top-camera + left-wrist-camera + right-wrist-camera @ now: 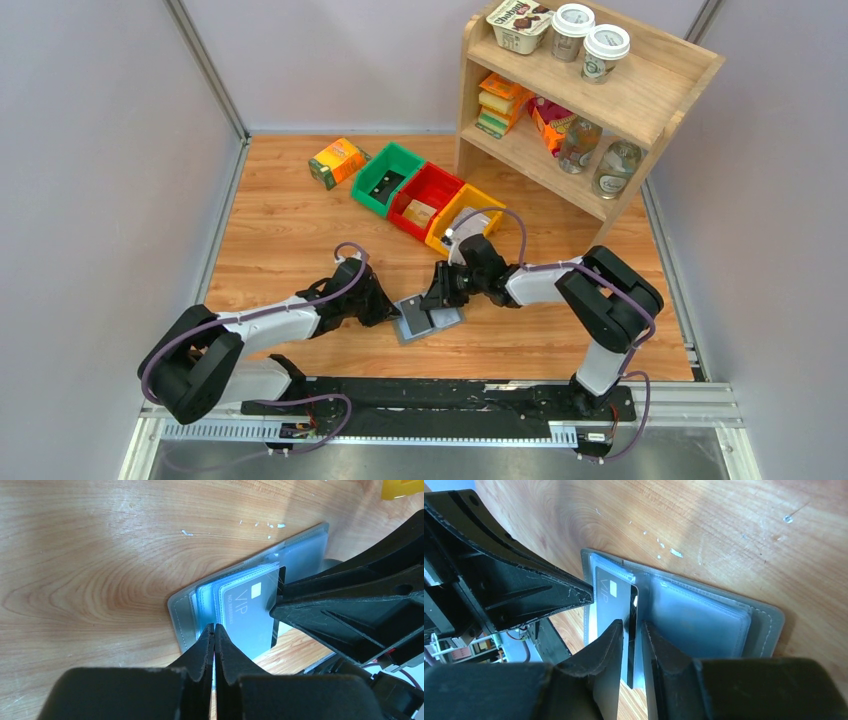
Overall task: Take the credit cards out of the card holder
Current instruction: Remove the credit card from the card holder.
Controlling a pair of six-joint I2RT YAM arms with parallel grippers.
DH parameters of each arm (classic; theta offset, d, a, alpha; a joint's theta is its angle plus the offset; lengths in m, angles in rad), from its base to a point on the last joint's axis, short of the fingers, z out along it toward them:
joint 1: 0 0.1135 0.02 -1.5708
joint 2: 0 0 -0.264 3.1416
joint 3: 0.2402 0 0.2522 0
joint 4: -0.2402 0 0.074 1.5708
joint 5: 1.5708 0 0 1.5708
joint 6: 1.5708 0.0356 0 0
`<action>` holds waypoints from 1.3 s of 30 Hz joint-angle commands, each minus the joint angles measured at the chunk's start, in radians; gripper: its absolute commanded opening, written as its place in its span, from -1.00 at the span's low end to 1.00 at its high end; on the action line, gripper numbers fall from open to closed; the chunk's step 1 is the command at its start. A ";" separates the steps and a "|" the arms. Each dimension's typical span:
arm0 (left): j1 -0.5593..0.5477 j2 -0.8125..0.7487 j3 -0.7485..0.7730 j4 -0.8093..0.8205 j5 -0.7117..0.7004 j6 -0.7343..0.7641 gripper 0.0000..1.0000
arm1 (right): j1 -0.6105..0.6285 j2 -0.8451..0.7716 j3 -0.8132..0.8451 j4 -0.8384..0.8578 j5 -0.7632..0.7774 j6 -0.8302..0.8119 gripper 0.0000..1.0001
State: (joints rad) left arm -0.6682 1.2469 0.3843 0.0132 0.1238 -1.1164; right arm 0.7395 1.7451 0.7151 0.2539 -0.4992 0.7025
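The card holder (769, 621) lay open and flat on the tabletop (100, 555), right under both sets of fingers. The left fingers (204, 649) were pressed fully together w/ nothing visibly between them. Their tips were down at the holder edge nearest them, which looked like a hold-down rather than a grip. The right fingers (610, 647) stood only a sliver apart, astride the edge of a grey VIP card (608, 605) that seemed partly out of its clear pocket. Thin gaps showed either side of the card, so there was no firm pinch yet. Couldn't tell whether other pockets had more cards.

Risks, as judged:
- Thin, slick card. If the right fingers closed off-centre or only on the very edge, it could've squirted out sideways or slid back into the pocket.
- The fingers might've caught the clear pocket film along w/ the card. A pull would then drag the whole holder and nothing would come free.
- The left tips bore on a small spot near the edge. A pull away from them could've pivoted or lifted the far half, or let the holder slip out from under.
- The two sets of fingers were v. close, about a card's width apart, so any sideways correction risked a bump.
- A steep pull could've bent the card vs. the pocket lip.
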 commanded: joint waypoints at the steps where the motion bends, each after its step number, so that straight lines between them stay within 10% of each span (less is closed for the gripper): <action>1: -0.005 0.006 -0.013 -0.038 -0.029 0.009 -0.95 | -0.006 -0.032 -0.026 0.125 -0.081 0.022 -0.49; 20: -0.005 -0.012 0.008 -0.088 -0.056 0.033 -0.95 | -0.009 -0.082 -0.051 0.174 -0.105 0.041 -1.00; 39: -0.005 -0.109 0.053 0.011 -0.021 0.093 -0.85 | -0.009 -0.024 -0.034 0.148 -0.082 0.025 -1.00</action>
State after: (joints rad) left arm -0.6682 1.0996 0.3923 -0.0536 0.0895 -1.0607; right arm 0.7315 1.7023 0.6674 0.3672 -0.5774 0.7364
